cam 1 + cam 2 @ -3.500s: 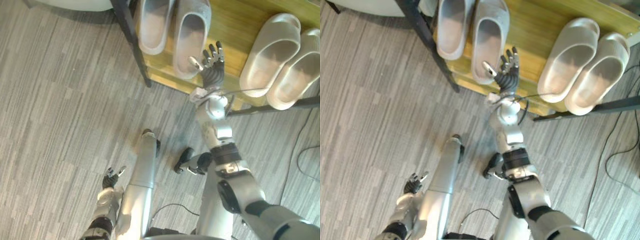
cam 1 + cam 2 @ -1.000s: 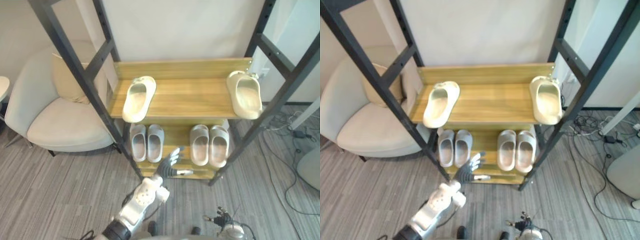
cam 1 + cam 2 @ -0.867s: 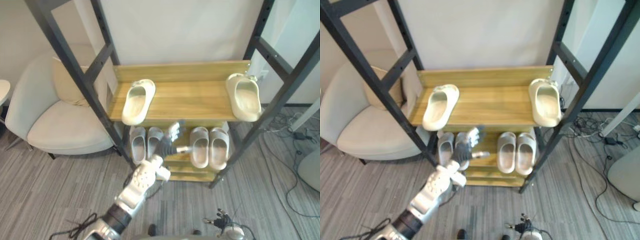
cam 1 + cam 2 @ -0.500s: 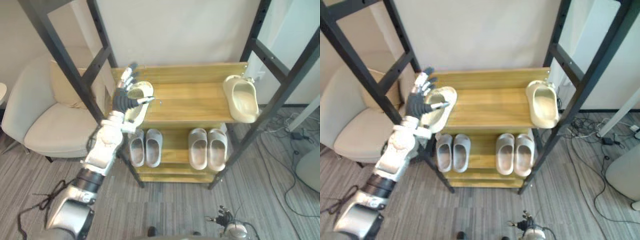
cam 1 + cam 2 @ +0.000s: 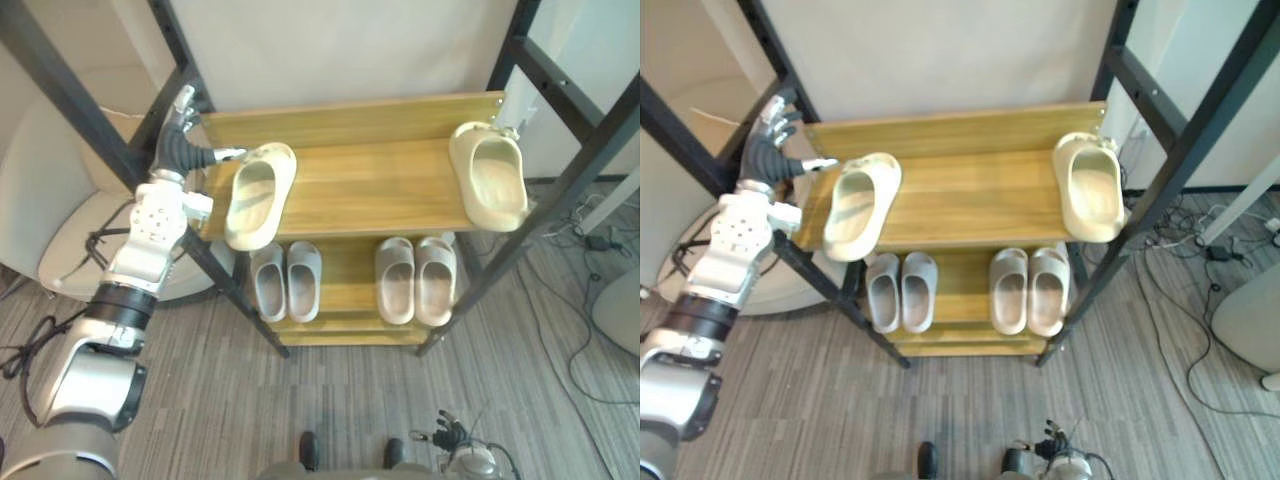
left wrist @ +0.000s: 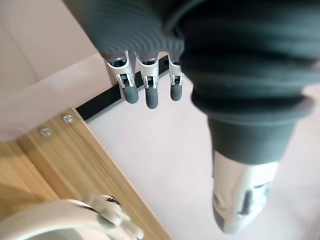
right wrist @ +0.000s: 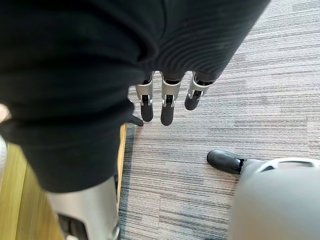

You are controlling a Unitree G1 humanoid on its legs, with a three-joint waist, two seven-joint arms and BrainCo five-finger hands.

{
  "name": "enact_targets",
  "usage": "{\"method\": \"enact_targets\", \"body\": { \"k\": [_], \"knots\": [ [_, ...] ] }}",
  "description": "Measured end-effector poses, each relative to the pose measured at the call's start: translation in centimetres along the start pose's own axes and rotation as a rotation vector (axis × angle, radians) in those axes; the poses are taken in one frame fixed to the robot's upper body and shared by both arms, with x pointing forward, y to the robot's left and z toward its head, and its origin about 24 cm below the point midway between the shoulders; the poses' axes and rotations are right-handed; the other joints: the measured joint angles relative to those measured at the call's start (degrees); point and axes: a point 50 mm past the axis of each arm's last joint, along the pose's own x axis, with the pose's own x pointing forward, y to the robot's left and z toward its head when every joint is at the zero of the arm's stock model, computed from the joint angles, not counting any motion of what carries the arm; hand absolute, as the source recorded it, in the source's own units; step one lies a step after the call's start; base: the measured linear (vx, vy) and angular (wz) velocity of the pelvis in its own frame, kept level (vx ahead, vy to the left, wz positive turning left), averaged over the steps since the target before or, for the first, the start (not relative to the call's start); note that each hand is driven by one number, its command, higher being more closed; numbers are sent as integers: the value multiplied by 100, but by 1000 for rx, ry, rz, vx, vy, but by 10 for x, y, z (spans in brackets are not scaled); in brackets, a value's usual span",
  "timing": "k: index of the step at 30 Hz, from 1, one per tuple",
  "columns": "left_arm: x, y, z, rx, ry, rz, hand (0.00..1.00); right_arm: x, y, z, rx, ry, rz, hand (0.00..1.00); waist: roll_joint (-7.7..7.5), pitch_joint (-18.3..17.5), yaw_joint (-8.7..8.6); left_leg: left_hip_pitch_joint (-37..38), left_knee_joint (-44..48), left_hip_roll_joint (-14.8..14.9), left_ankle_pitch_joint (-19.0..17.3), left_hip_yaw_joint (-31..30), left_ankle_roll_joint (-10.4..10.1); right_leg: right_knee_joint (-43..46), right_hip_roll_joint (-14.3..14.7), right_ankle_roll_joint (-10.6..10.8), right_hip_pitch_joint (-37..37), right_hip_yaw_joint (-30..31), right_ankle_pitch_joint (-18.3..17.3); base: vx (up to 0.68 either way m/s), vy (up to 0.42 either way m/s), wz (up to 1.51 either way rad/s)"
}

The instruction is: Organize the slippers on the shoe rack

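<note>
Cream slipper (image 5: 255, 195) askew at the left end of the shoe rack (image 5: 560, 175), its mate (image 5: 490, 175) well apart at the right end of the same upper shelf (image 5: 380, 190).
The left hand (image 5: 180, 150) hovers by the rack's left post with fingers straight and nothing in them. Its thumb points at the slipper's toe, just beside it; contact cannot be told. The right hand (image 7: 167, 105) hangs low over the floor (image 7: 260, 60), fingers relaxed and empty. Two greyer pairs (image 5: 285, 280) sit neatly on the lower shelf (image 5: 350, 285). The cream slipper looks like moulded foam: probably light, springy yet shape-keeping, and matte enough not to slip. Its heel overhangs the shelf front, so a nudge could tip it off. Pinching the thick side wall or the band over the toe seems the surest hold.
</note>
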Motion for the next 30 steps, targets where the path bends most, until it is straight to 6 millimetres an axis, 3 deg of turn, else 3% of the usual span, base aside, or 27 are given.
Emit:
{"method": "enact_targets", "body": {
  "k": [11,30],
  "knots": [
    [8,15,-12,114,79,8,0,0,1,1,11,-5,2,0,74,82,-27,-173,33,71,-46,125,-80,35,54,-59,-280,201,23,-54,2,-9],
    [21,21,-10,278,99,-2,0,0,7,9,27,-38,13,0,50,183,-25,-375,-57,146,76,87,-187,187,125,-74,-625,263,24,-3,-1,-1]
  ]
}}
